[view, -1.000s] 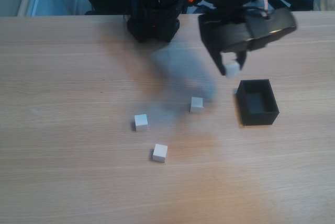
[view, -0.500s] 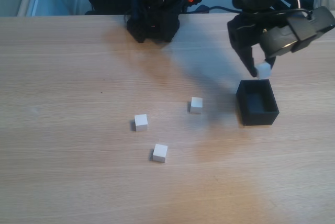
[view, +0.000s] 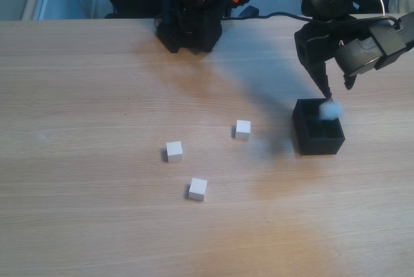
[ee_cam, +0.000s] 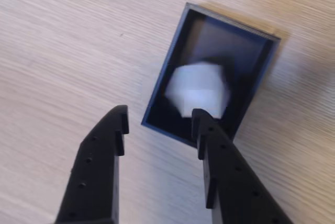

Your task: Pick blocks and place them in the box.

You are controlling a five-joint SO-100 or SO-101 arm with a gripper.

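Three white blocks lie on the wooden table in the fixed view: one in the middle, one to its left and one nearer the front. The black box stands at the right. My gripper hovers just above the box's far end and is open. A blurred white block is loose in the air at the box's rim, below the fingertips. In the wrist view the same block is a white smear inside the box, beyond my open gripper.
The arm's black base sits at the table's far edge, with cables behind it. Bare wood lies in front of and to the left of the blocks. The box stands with bare wood to its right.
My gripper carried the block rightward to above the box, then opened. The block has left the fingers and is dropping into the box. The other three blocks stayed put.
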